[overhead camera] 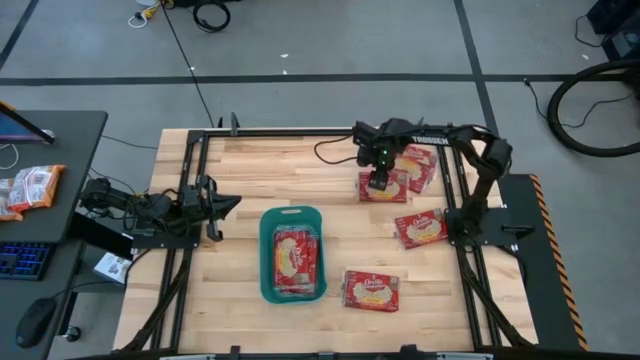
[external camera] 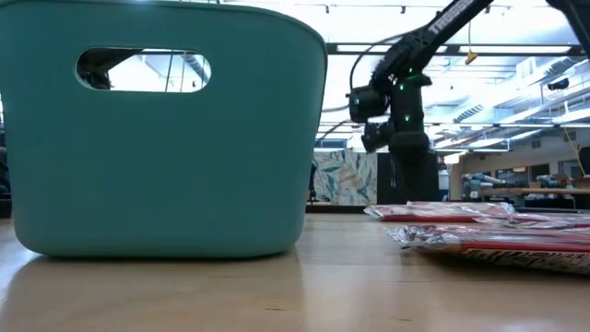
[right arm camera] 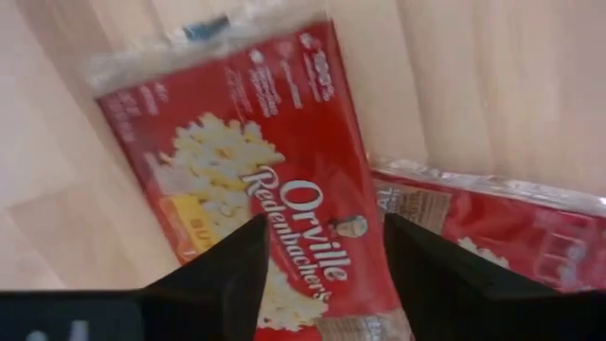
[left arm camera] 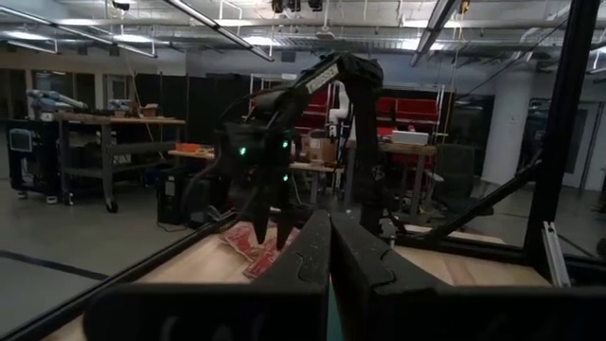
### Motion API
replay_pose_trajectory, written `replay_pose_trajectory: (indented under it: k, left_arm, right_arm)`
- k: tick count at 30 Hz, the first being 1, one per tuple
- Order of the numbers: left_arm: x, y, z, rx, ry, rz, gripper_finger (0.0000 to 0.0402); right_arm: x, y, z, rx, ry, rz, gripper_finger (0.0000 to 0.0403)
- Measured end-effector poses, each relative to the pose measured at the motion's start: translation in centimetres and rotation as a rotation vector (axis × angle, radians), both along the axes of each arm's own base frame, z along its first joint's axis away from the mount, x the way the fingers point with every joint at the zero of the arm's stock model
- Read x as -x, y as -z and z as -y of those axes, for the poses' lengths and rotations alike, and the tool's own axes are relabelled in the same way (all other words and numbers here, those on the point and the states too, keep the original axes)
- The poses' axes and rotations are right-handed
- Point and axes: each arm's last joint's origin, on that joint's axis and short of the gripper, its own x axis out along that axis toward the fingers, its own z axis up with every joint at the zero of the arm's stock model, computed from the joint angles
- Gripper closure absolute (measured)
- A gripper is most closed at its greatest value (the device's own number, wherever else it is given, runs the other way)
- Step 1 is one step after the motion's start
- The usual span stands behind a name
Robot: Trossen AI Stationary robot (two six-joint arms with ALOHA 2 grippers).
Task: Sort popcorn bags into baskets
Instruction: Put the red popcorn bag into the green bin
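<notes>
Popcorn bags (overhead camera: 296,260) fill the teal basket (overhead camera: 267,262) at the table's front; farther back, the right gripper (overhead camera: 380,182) spreads its fingers over another bag (right arm camera: 256,189). Left gripper (overhead camera: 222,207) waits, clenched, at the table's left.

Left gripper (left arm camera: 329,248): its own two dark fingers meet in the foreground, pressed together with no gap showing between them. Farther across the wooden table (left arm camera: 473,270), the right gripper (left arm camera: 270,225) hangs from its dark arm with fingers spread apart, pointing down just above a red popcorn bag (left arm camera: 248,243) that lies flat on the wood. Green lights glow on that arm's wrist; a black frame post (left arm camera: 568,114) stands at the table edge, with workbenches in the room beyond.
</notes>
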Motion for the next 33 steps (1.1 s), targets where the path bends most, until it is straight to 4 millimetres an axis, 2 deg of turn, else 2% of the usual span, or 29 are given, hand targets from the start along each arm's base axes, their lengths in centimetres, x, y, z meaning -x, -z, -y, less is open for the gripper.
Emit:
replay_pose_trajectory:
  k: [5, 8, 12, 19, 22, 25, 33]
  left_arm:
    - [0.0, 0.0, 0.0, -0.001, -0.003, -0.004, 0.0395]
    - [0.0, 0.1, 0.0, -0.002, -0.003, -0.006, 0.0395]
    - [0.0, 0.1, 0.0, -0.003, -0.003, -0.008, 0.0395]
    - [0.0, 0.1, 0.0, -0.001, -0.011, -0.009, 0.0395]
    - [0.0, 0.1, 0.0, 0.001, -0.010, -0.009, 0.0395]
    - [0.0, 0.1, 0.0, 0.001, -0.010, -0.009, 0.0395]
    - [0.0, 0.1, 0.0, 0.001, -0.010, -0.008, 0.0395]
  right_arm:
    - [-0.1, 2.4, 0.9, -0.023, -0.073, -0.074, 0.0171]
    - [-0.4, 3.3, 0.5, -0.017, -0.127, -0.131, 0.0186]
    - [-0.9, 3.7, -0.1, -0.016, -0.161, -0.146, 0.0244]
    - [-1.0, 3.2, -0.4, -0.003, -0.128, -0.137, 0.0381]
    - [-0.5, 2.1, -1.1, -0.024, -0.068, -0.149, 0.0384]
    - [-0.3, -0.3, -2.4, -0.009, -0.023, -0.129, 0.0374]
    - [-0.3, -6.3, -8.2, -0.147, 0.098, 0.139, 0.0386]
